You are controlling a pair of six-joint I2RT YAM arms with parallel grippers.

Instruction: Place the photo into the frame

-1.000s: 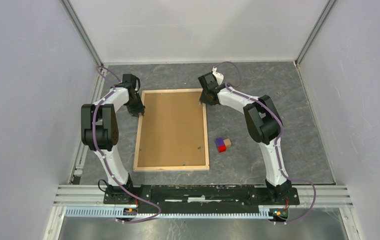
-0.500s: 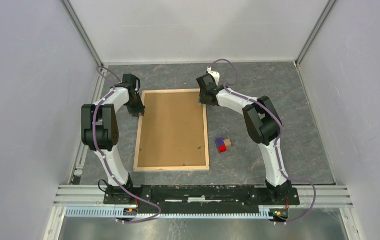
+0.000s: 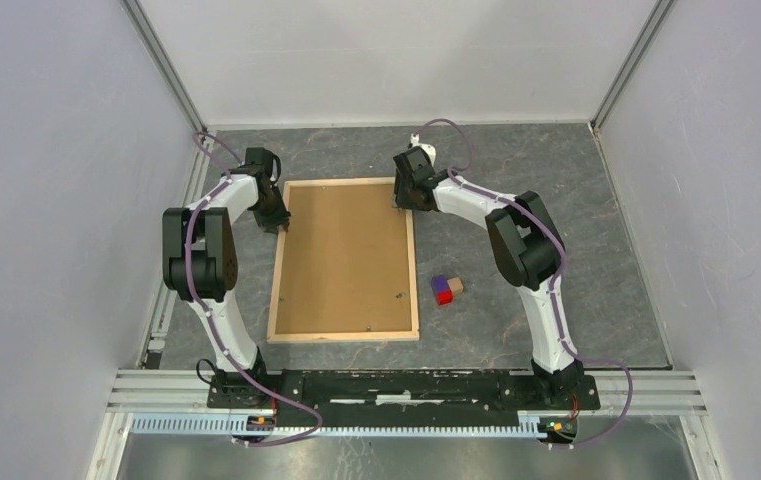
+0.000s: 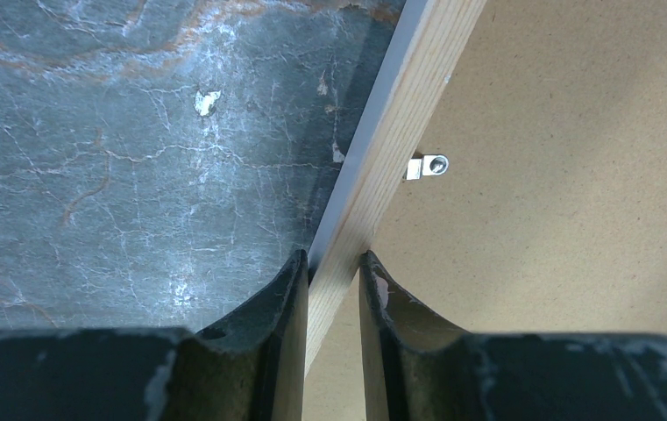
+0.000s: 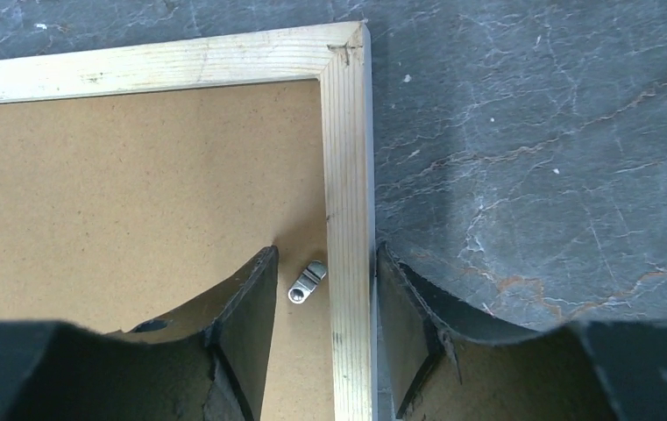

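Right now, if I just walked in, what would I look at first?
The big wooden frame lies flat in the middle, filled by a plain brown backing board. Both arms reach to its far end: the left gripper pinches the left slat, while the open right gripper straddles the right slat and a small metal clip. Little purple, red and tan blocks sit just right of the frame.

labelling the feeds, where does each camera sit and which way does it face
Top external: above and behind the bases, facing down at the frame; both arms show.
Left wrist: faces down; the left hand clamps the frame's left slat.
Right wrist: faces down; the open right hand straddles the right slat.
Wrist views share frame and backing board.
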